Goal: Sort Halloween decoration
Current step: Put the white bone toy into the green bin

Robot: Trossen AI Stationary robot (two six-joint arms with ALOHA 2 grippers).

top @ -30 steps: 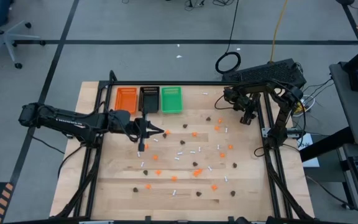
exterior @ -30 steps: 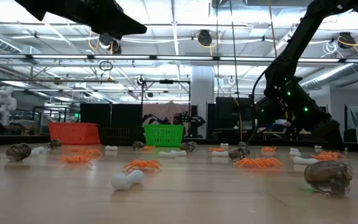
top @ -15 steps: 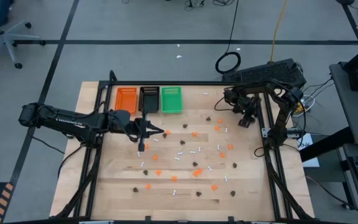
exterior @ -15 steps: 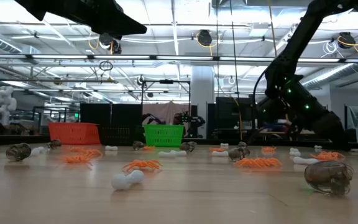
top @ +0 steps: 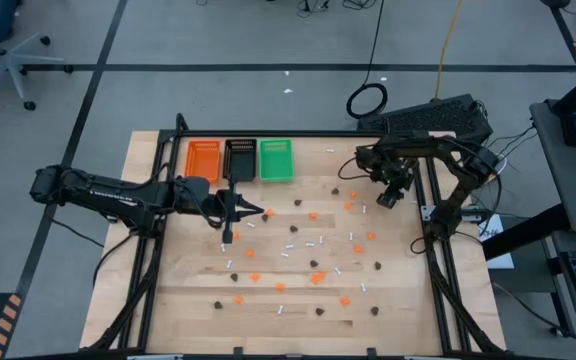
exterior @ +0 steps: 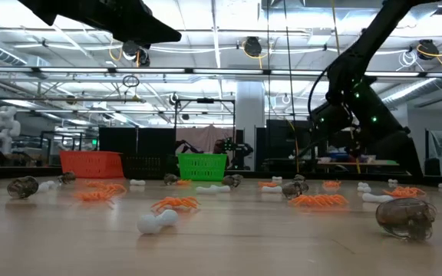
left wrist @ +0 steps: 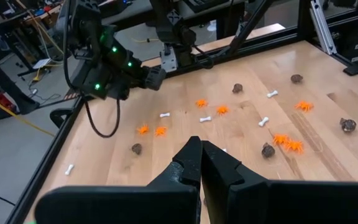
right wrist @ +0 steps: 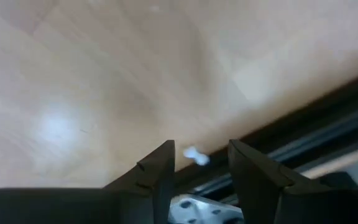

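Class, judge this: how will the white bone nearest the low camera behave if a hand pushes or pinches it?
The white bone looks small and solid, so probably light and stiff. Its knobbed ends and narrow waist suggest it may roll or skid on the smooth table.

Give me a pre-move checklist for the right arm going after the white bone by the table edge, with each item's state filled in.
1. Right gripper open: ok, a clear gap shows between its fingers.
2. Right gripper empty: ok, nothing sits between the fingers.
3. White bone lined up: ok, in the right wrist view it lies in the gap, beside the dark table frame.
4. Gripper down at the table: not ok, the low view shows it raised above the wood.
5. Left gripper out of the way: ok, shut and hovering near the trays.
6. Bone clear of the frame: cannot tell.
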